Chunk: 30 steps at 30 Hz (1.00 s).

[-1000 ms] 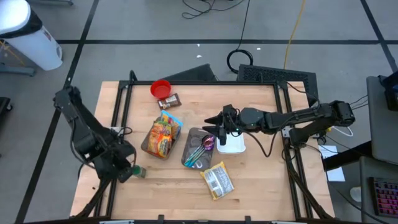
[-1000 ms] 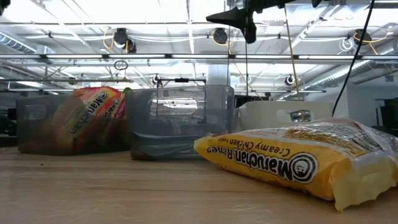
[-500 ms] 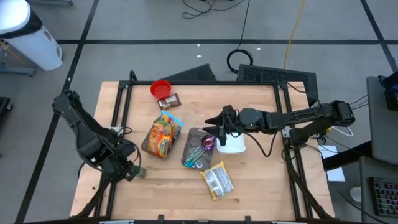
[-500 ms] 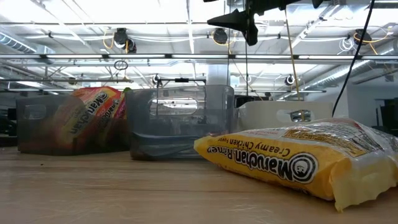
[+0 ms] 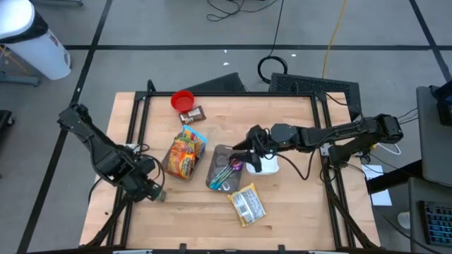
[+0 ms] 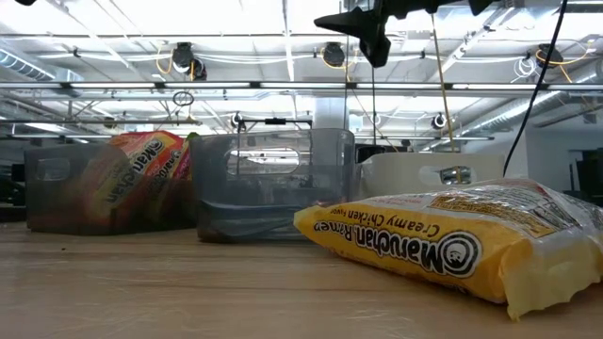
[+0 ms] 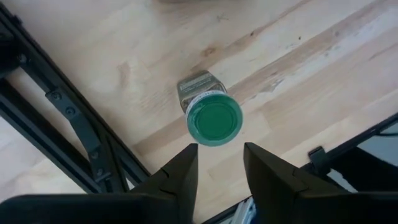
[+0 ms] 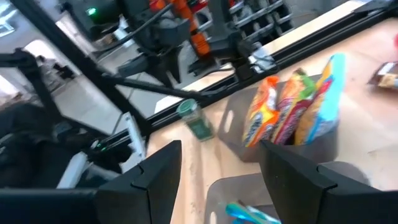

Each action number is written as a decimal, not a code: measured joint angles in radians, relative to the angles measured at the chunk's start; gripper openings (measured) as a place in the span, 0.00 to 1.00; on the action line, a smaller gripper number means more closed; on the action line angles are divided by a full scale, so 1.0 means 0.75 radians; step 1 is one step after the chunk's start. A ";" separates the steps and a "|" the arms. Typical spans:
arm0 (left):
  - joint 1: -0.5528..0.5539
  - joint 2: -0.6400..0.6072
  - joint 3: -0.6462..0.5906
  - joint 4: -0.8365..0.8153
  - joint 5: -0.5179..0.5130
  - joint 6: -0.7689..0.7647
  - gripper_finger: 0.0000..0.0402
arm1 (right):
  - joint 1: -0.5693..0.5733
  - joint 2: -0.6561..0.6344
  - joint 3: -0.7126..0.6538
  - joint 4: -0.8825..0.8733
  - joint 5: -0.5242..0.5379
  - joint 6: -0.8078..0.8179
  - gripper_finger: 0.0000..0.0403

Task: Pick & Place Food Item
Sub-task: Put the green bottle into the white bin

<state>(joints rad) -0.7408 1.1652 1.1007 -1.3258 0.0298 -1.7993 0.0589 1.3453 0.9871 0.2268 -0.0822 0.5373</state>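
High view placed the left gripper (image 5: 150, 192) at the wooden table's (image 5: 296, 212) front-left edge, fingers apart, right beside a small green-capped jar (image 5: 159, 197) lying on the boards, not gripping it. Left wrist view showed the jar (image 7: 208, 112) just beyond the fingertips (image 7: 186, 163). Over the white tray (image 5: 270, 168), the right gripper (image 5: 248, 152) hung with empty fingers spread.

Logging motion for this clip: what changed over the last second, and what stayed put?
The left gripper barely shifted position, near the green-lidded jar, fingers open and empty. The right gripper shifted slightly toward the near edge, open, holding nothing. Ramen packs, bins, red cup and jar stayed put.
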 joint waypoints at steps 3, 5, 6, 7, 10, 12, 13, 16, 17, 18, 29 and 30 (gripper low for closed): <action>0.013 0.000 -0.001 0.000 0.006 -0.030 0.41 | 0.000 0.000 0.000 -0.001 -0.043 -0.006 0.51; 0.021 0.000 -0.001 -0.001 0.019 -0.050 0.48 | 0.000 0.000 0.000 -0.001 -0.071 -0.014 0.51; 0.024 0.000 -0.001 -0.001 0.027 -0.059 0.52 | 0.000 0.000 0.000 -0.001 -0.072 -0.016 0.51; 0.028 0.000 -0.001 -0.001 0.033 -0.063 0.55 | 0.000 0.000 0.000 -0.001 -0.072 -0.021 0.51; 0.030 0.010 -0.001 0.002 0.042 -0.067 0.65 | 0.000 0.000 0.000 -0.001 -0.097 -0.035 0.51; 0.014 0.034 -0.001 0.012 0.026 -0.058 0.70 | 0.000 0.000 0.000 -0.004 -0.108 -0.035 0.51; -0.003 0.047 -0.002 0.020 0.010 -0.064 0.72 | 0.001 0.000 0.000 -0.011 -0.108 -0.036 0.51; -0.079 0.092 -0.002 0.045 -0.070 -0.124 0.76 | 0.003 0.000 0.000 -0.060 -0.107 -0.040 0.51; -0.110 0.113 -0.002 0.054 -0.106 -0.155 0.77 | 0.003 0.000 0.000 -0.074 -0.107 -0.040 0.51; -0.145 0.136 -0.002 0.062 -0.139 -0.191 0.77 | 0.003 0.000 0.000 -0.084 -0.107 -0.040 0.51; -0.559 0.366 -0.002 0.056 -0.286 -0.807 0.70 | 0.003 0.000 0.000 -0.111 -0.107 -0.045 0.51; -0.584 0.386 -0.002 0.064 -0.293 -0.862 0.69 | 0.003 0.000 0.000 -0.110 -0.107 -0.044 0.51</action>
<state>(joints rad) -1.1788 1.4549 1.0996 -1.2778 -0.1900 -2.4461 0.0608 1.3453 0.9871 0.1439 -0.1627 0.5043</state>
